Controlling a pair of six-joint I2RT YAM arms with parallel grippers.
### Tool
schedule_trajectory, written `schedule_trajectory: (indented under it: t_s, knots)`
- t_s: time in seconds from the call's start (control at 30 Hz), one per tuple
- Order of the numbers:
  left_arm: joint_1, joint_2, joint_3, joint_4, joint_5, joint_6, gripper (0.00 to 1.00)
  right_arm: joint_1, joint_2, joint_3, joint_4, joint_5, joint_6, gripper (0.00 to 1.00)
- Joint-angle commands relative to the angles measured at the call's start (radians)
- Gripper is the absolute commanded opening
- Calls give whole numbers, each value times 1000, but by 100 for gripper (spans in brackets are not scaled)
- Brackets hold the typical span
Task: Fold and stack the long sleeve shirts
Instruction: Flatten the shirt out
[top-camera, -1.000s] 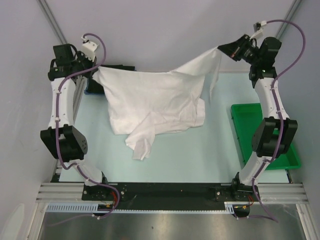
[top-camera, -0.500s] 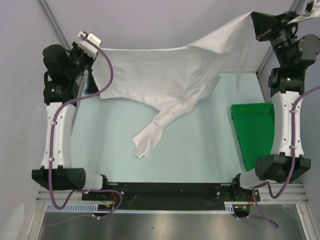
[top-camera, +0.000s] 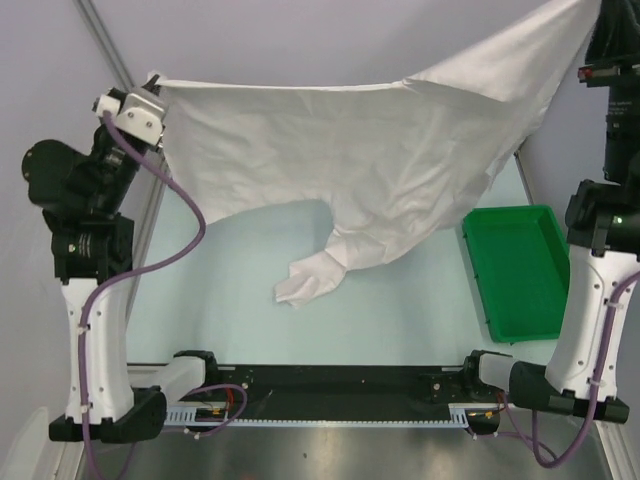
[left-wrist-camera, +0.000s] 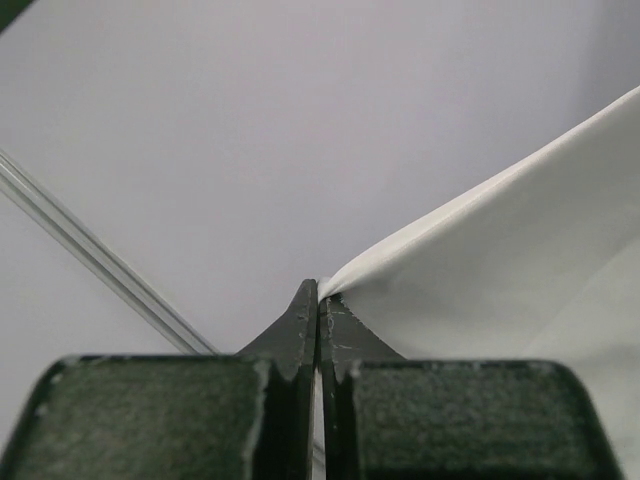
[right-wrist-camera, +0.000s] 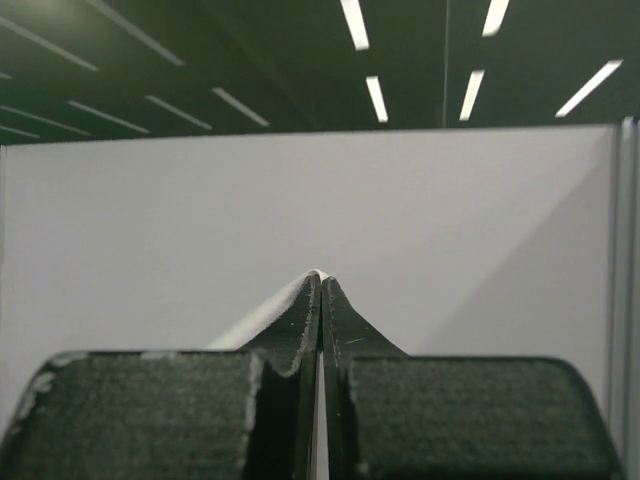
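Left gripper (left-wrist-camera: 318, 296): we read the jaws as pressed together, pinching a corner of the white shirt (top-camera: 340, 160) at the tips.
Right gripper (right-wrist-camera: 320, 280): jaws pressed together, with a thin fold of white cloth showing at the tips.
Shirt position: we find it held in the air, spread like a sheet between the two grippers and well above the table (top-camera: 400, 320).
Long axis: the taut upper edge runs left to right across the workspace and rises toward the right gripper.
Shirt direction from grippers: the body hangs below and between both of them.
Trailing part: one sleeve (top-camera: 345, 255) droops from the lower edge. Its end rests on the table, left of centre and nearer the left arm.
Neighbouring item: the green tray (top-camera: 515, 270) lies under the right-hand part of the cloth and does not touch it.
Judgement for next move: we expect to lower along this axis, since the sleeve lands first.
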Motion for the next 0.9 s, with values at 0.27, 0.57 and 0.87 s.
schedule_trajectory:
  t_s: [0.27, 0.57, 0.87]
  knots:
    - [-2, 81, 245, -100, 18, -168, 0, -5, 72, 185, 33, 96, -208, 0]
    - [-2, 190, -207, -94, -4, -49, 0, 133, 158, -209, 14, 25, -296, 0]
    - [1, 595, -272, -40, 67, -29, 0, 219, 438, -441, 94, 53, -389, 0]
